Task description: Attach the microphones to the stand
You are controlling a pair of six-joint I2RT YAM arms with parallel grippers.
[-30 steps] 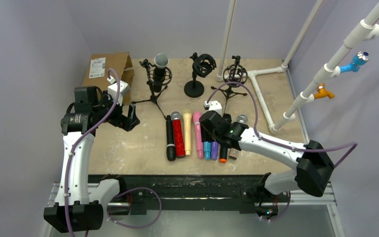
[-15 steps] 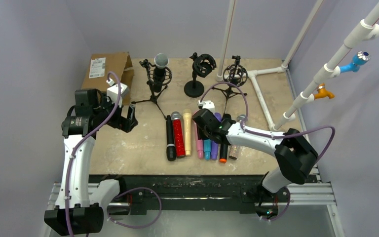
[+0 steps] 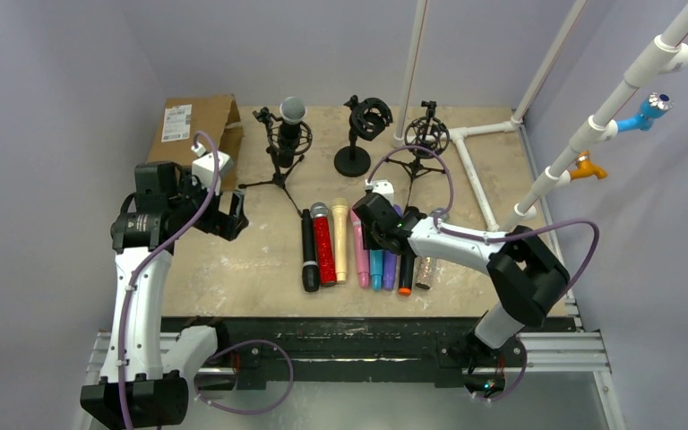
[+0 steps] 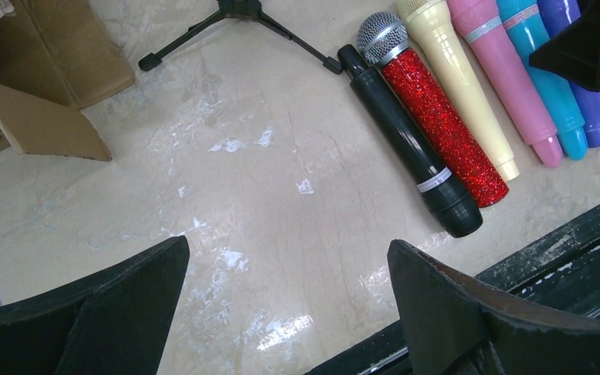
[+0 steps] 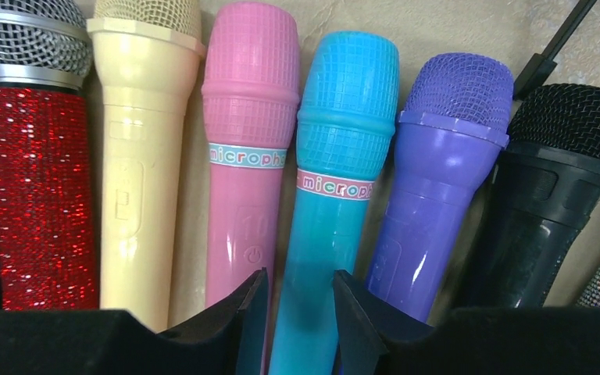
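Several microphones lie side by side on the table: black [image 3: 309, 255], glittery red [image 3: 323, 249], cream [image 3: 339, 240], pink [image 3: 361, 264], blue [image 3: 376, 270], purple [image 3: 390, 270], a black one with an orange end [image 3: 406, 276] and glittery silver [image 3: 425, 271]. My right gripper [image 3: 373, 235] is low over the row, its fingers part open on either side of the blue microphone [image 5: 336, 203], which still lies flat. My left gripper [image 4: 287, 246] is open and empty above bare table, left of the row. A tripod stand [image 3: 285, 148] holds a grey-headed microphone [image 3: 292, 111]; a round-base stand [image 3: 356, 134] and another tripod stand [image 3: 425, 139] hold nothing.
A brown cardboard box [image 3: 193, 121] sits at the back left, also in the left wrist view [image 4: 39, 78]. A white pipe frame [image 3: 475, 175] stands at the back right. The black table edge [image 3: 340, 322] runs along the front.
My right arm's elbow swung left and inward, and the right gripper shifted slightly left and settled over the blue microphone. The left arm barely moved.
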